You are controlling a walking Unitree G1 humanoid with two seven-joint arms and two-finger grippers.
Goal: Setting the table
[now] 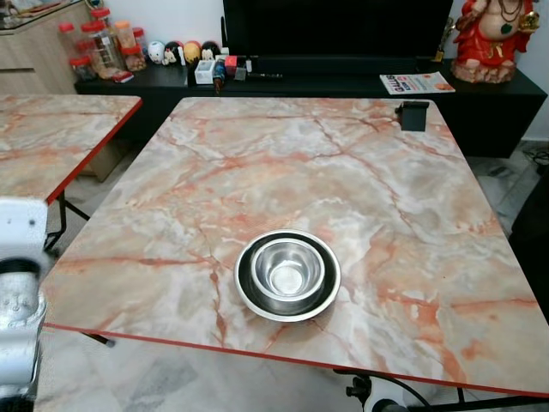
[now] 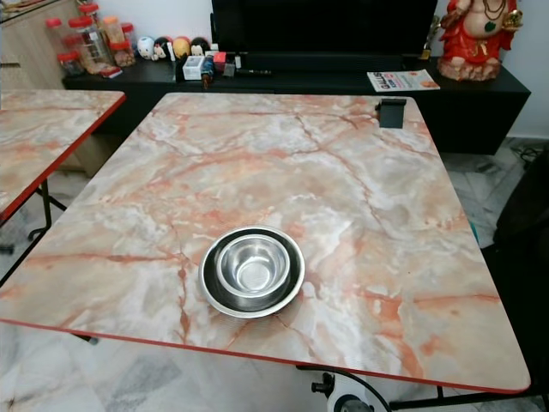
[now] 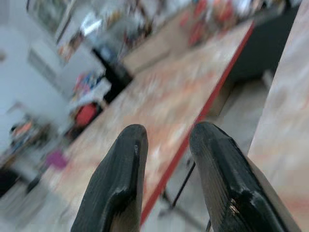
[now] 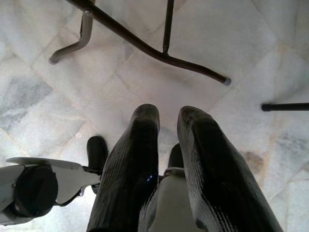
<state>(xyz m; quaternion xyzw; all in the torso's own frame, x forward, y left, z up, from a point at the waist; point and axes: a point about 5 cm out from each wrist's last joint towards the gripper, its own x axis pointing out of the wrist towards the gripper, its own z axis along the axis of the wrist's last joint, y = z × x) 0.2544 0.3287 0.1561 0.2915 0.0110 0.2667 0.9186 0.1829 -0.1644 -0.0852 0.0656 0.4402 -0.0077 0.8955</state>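
Left eye view: nested bowls [image 1: 287, 275] upright, mouths up.

Pale marble floor tiles [image 4: 43, 104]; black TV cabinet [image 1: 480, 107] along back wall, second marble-top table [image 1: 51, 142] to left.

This is a lived-in home, a dining and living area. A marble-patterned folding table [image 1: 343, 172] with a red edge stands on a pale marble tile floor [image 4: 270, 43], a second like table [image 1: 51, 137] beside it. Behind runs a low black TV cabinet [image 1: 480, 103] holding a dark television [image 1: 334, 26], red-lidded jars [image 1: 107, 43], small figurines [image 1: 180, 51], a magazine [image 1: 416, 82] and a red statue [image 1: 489, 39].
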